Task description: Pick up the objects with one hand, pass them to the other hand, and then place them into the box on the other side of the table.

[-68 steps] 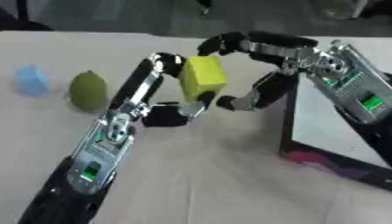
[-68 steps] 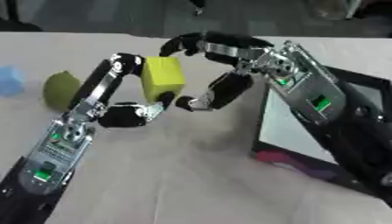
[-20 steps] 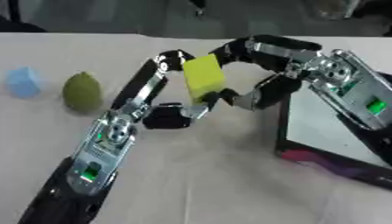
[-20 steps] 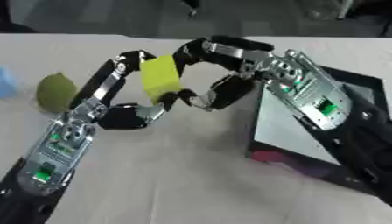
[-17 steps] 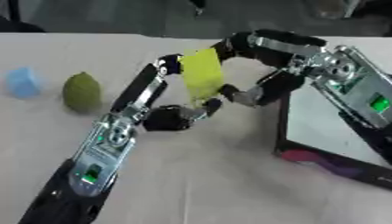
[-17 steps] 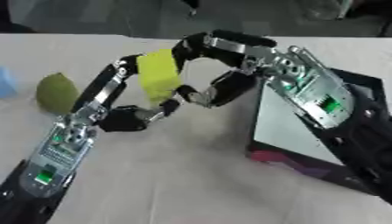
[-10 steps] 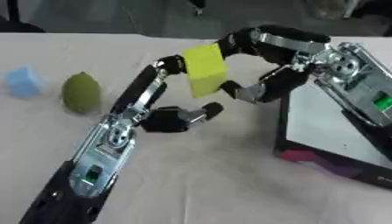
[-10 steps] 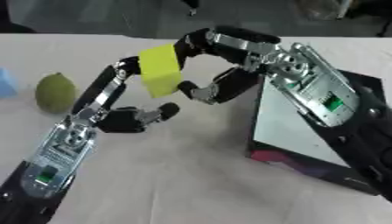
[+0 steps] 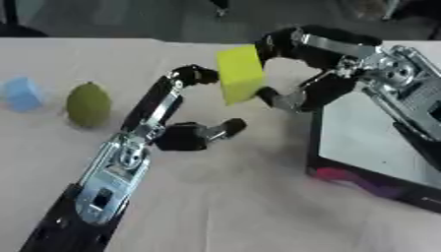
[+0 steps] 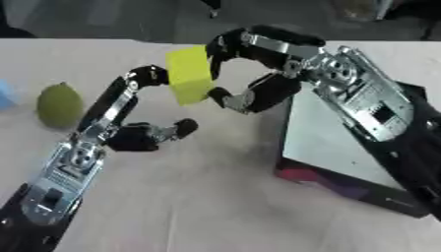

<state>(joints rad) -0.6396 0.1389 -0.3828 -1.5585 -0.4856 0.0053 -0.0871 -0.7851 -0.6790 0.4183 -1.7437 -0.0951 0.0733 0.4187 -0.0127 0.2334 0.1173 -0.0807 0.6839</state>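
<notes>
**Operator:** Report the scene from left to right.

**Technician:** A blue block (image 9: 22, 93) and a green fruit-shaped object (image 9: 88, 104) rest on the bench (image 9: 224, 206) at far left, not yet handled. The left hand (image 9: 191, 136) is at centre, fingers spread and holding nothing. The yellow block (image 9: 239, 74) is raised above the bench, pinched between the curled fingers and thumb of the right hand (image 9: 297, 74). The box (image 10: 344, 147) sits at right.

**Operator:** What has changed in the last second?

**Technician:** The left hand has released the yellow block but its upper fingertip is still at the block's left side. The right hand alone now carries it.

**Operator:** Consequence for the task?

**Technician:** The handover appears complete. The remaining step is likely to be placement in the box at right.
</notes>
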